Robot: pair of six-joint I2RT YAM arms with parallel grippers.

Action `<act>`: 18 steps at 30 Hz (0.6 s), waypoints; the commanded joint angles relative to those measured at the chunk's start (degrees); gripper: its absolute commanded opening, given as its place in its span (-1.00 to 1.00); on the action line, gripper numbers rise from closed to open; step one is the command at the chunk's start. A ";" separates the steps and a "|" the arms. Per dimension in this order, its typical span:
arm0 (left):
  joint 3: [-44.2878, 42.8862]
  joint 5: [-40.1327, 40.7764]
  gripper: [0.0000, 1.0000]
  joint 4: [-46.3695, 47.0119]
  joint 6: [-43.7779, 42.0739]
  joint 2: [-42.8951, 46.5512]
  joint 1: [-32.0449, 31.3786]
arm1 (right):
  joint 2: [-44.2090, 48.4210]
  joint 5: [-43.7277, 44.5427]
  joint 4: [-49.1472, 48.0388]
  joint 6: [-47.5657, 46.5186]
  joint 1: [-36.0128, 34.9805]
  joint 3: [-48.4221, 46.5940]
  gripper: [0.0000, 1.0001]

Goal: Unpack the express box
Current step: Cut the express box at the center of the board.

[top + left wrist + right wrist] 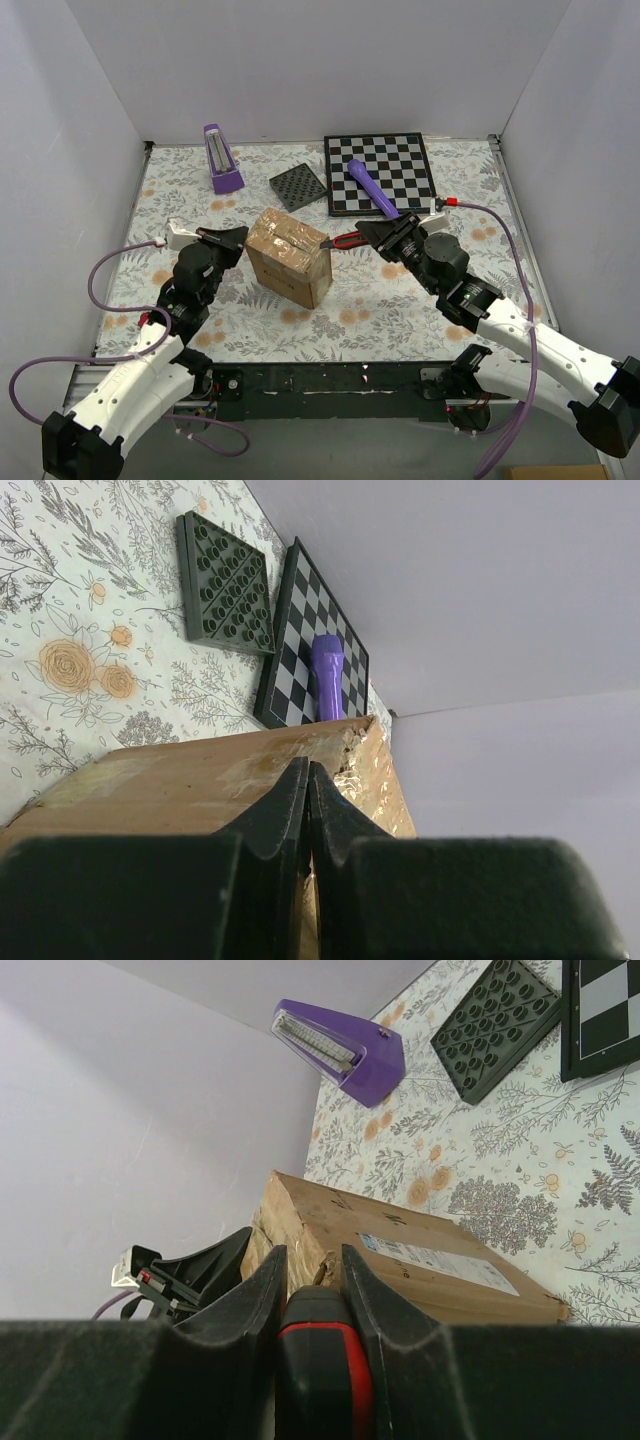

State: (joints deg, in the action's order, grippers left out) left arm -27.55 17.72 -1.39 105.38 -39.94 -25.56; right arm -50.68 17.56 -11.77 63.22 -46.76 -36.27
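Item: express box (290, 255), a small brown cardboard carton, flaps shut under glossy clear tape, printed label (436, 1257) on one side face; it stands on the table (400, 300) turned corner-on to the arms. Left jaws: nearly closed, tips slightly apart, most likely stopped by something thin, set at the box's upper left edge; whether they touch the cardboard cannot be told. Right jaws: part open and clamped on a red-handled tool (345, 240), whose tip reaches the box's upper right edge. Behind the box: a dark studded plate (298, 187), near. Behind and to the right of the box: a chessboard (400, 160) with a purple cylinder (372, 187) lying across it. Behind and to the left of the box: a purple wedge-shaped stand (222, 160), well apart. Handling, by judgement: the box looks light and fairly stiff, so it probably slides on the table if pushed from one side only; the taped top is slick and a poor place to grip; the corners would dent under a hard pinch. Best hold: bare cardboard on two opposite side faces, or a brace low on the left face while the tool works the taped seam.
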 commanded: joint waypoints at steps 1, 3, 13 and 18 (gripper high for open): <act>1.88 -7.16 -1.00 -4.59 -0.79 1.00 -1.33 | -1.98 -8.52 10.89 -2.84 -1.58 1.03 -0.97; 2.24 -7.87 -1.00 -4.76 -1.32 1.62 -1.42 | -1.71 -7.46 10.98 -4.68 -0.70 0.77 -0.97; 3.03 -17.62 -1.00 -5.38 -1.24 3.20 -1.42 | -2.76 -0.87 11.68 -15.39 4.75 -2.74 -0.97; 5.57 -21.40 -1.00 -5.03 0.87 3.73 -2.03 | -5.48 -1.13 10.63 -19.88 7.03 -5.56 -0.97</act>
State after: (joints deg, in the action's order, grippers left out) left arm -25.82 7.49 -0.86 105.51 -35.64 -25.61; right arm -52.34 16.14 -8.97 53.23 -40.95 -40.29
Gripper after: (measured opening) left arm 0.010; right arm 0.306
